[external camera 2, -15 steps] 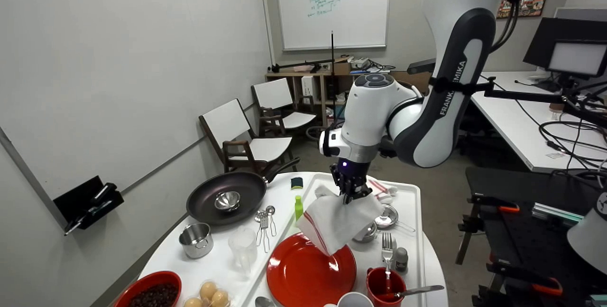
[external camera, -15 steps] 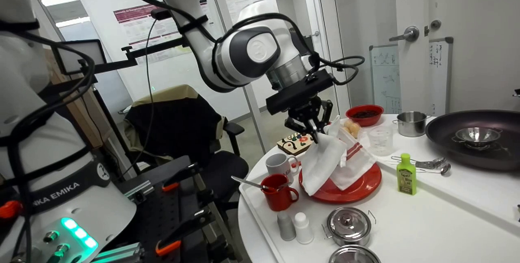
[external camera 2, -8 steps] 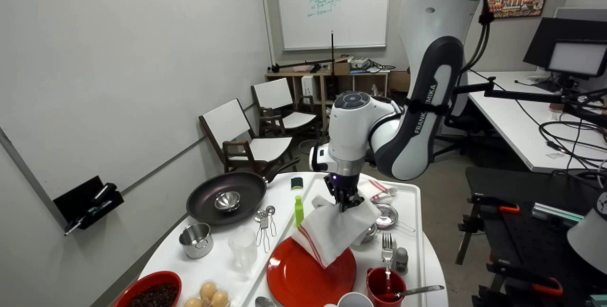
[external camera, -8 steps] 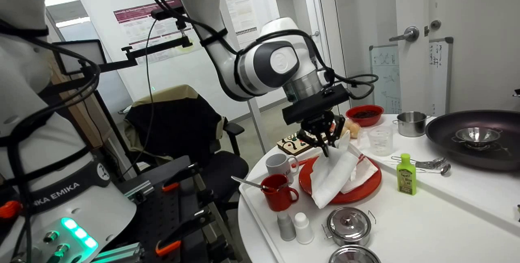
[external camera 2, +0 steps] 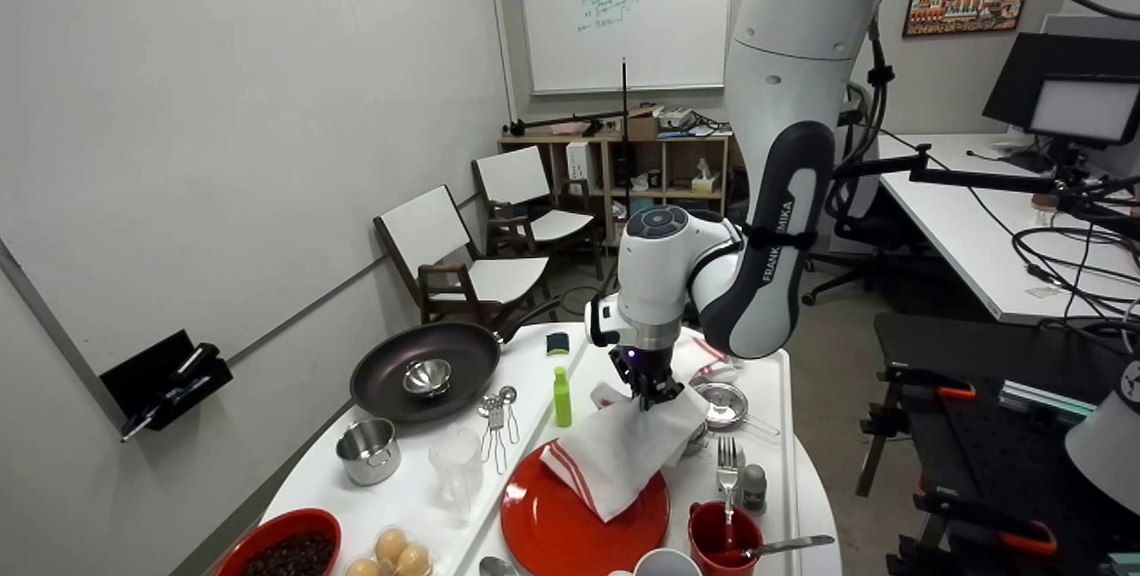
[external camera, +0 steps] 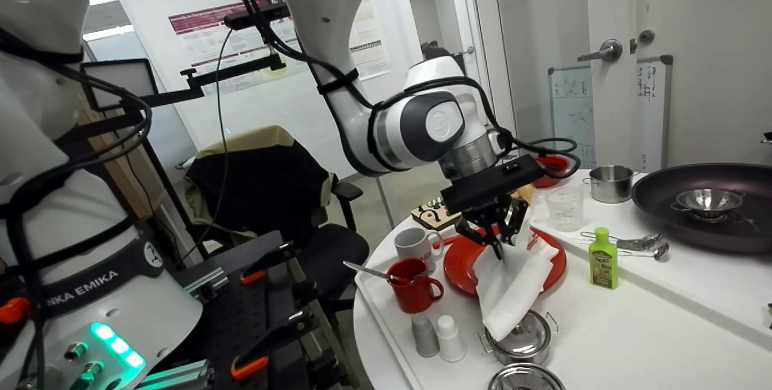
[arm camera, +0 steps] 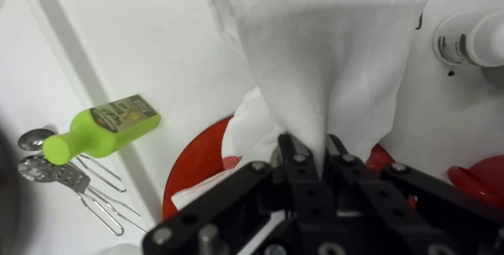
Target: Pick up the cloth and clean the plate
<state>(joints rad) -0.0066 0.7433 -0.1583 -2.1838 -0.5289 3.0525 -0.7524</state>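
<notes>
We see the white cloth [external camera 2: 628, 451], red-striped near one end, gathered at the top and draped partly across the bright red plate [external camera 2: 554, 531]; how much of it rests there we cannot tell. The gripper [arm camera: 310, 140] points downward with its fingers brought together, a fold of the cloth pinched between the tips. In an exterior view a loose end hangs in front of the lidded pot [external camera: 535, 333], and whether they touch we cannot say. Near the plate we find the red cup [external camera: 416, 299], a fork [external camera 2: 728, 469] and a knife [external camera 2: 793, 545] leaning in it, and the pale mug [external camera: 411, 245]. Beside the pot stand the grey shaker [external camera: 425, 336] and the white shaker [external camera: 450, 342]. The green bottle [arm camera: 106, 129] is upright, just inside the rim of the white tray [external camera 2: 787, 380]. Beyond that rim we make out the frying pan [external camera 2: 383, 380] with the colander [external camera 2: 427, 376] in it, metal utensils [external camera 2: 493, 411], the steel pot [external camera 2: 369, 456] and eggs [external camera 2: 390, 546].
</notes>
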